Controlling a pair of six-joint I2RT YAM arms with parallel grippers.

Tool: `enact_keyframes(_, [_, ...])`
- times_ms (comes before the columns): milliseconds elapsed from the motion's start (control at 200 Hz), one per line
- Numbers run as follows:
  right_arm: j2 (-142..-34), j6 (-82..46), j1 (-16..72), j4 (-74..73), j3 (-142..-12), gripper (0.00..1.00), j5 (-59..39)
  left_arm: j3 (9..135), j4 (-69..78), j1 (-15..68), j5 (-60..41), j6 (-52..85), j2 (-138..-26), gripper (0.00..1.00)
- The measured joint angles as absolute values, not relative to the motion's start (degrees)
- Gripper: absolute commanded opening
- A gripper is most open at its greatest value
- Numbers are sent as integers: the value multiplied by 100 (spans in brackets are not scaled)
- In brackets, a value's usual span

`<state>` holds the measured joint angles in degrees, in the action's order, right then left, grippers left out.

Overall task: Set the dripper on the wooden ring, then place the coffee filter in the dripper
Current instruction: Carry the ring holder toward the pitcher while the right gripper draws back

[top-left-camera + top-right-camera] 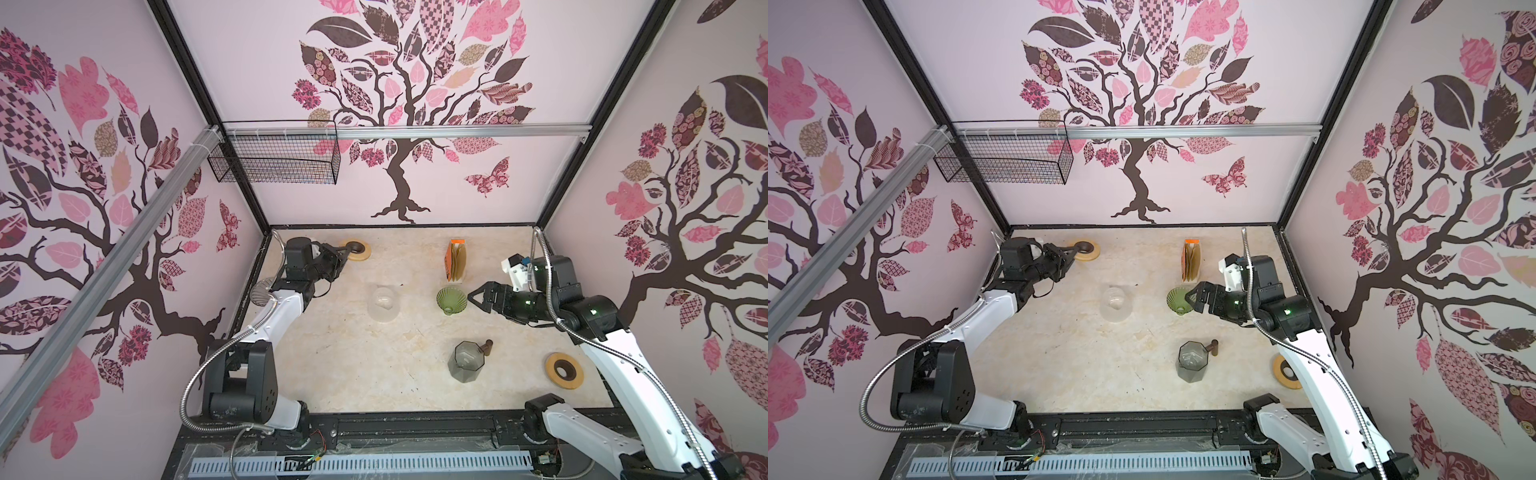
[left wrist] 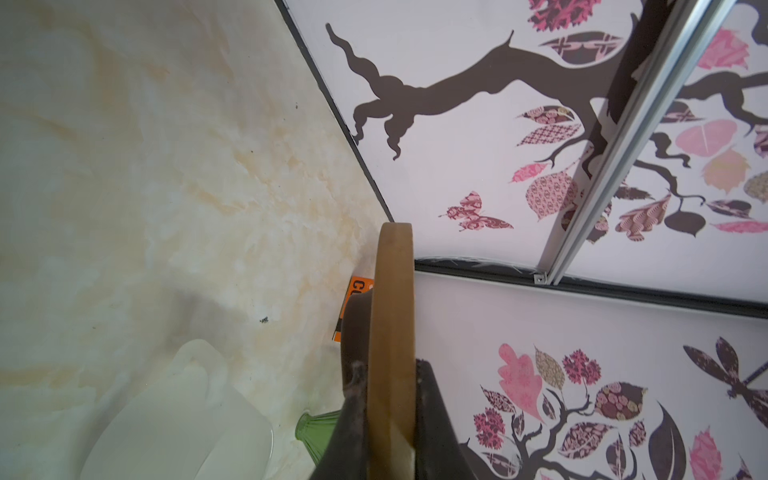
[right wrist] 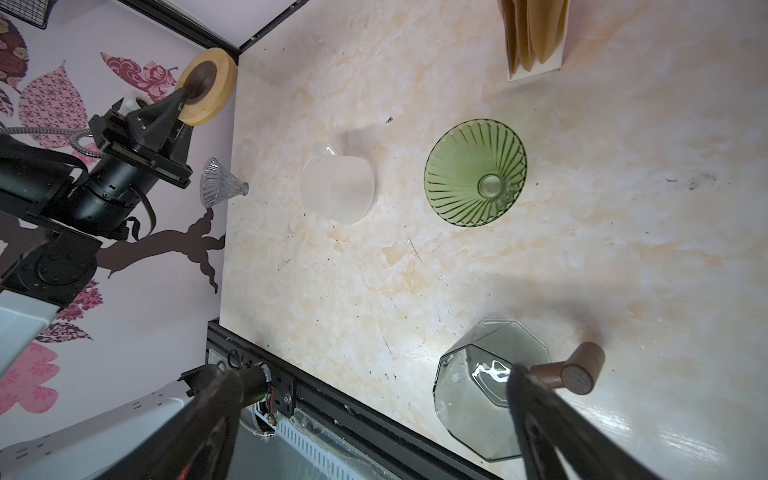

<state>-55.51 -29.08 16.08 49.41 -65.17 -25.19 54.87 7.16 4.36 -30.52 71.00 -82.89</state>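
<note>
Brown paper coffee filters (image 1: 459,261) stand on edge in an orange-and-white card holder (image 1: 449,262) toward the back of the cream marbled bench (image 1: 374,374). No claw touches them. Just in front of the holder sits the green ribbed glass dripper (image 1: 451,299), with nothing inside it; the right wrist view looks straight into its cone (image 3: 476,172). The right claw (image 1: 474,300) hovers just beside the dripper with its jaws spread wide apart, holding nothing. The left claw (image 1: 347,250), at the back left corner, is clamped on the rim of a round wooden ring with a dark centre (image 1: 360,252), which the left wrist view shows edge-on between the fingers (image 2: 392,316). A frosted glass carafe (image 1: 384,304) stands near the middle of the bench. A clear ribbed glass cone (image 1: 261,293) sits by the left arm. Nearer the front right are a grey octagonal glass jug with a wooden handle (image 1: 467,360) and a second wooden ring (image 1: 564,370).
</note>
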Motion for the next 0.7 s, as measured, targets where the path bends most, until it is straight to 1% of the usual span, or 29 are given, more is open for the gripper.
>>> enact_keyframes(230, [-5358,-3114,1608,4560,-6128,100,-2814,5137,657,473,-3793,6696,-7931,0])
enact_keyframes(350, [-5181,-3173,1608,4351,-6023,100,-2836,5013,604,611,-4025,6536,-7898,0])
enact_keyframes(565, [-4235,-3277,1610,3798,-5636,100,-2711,4862,541,1074,-4320,6394,-7900,0])
enact_keyframes(700, [-3610,-3328,1612,3437,-5380,100,-2596,4818,567,1221,-4451,6355,-7933,0])
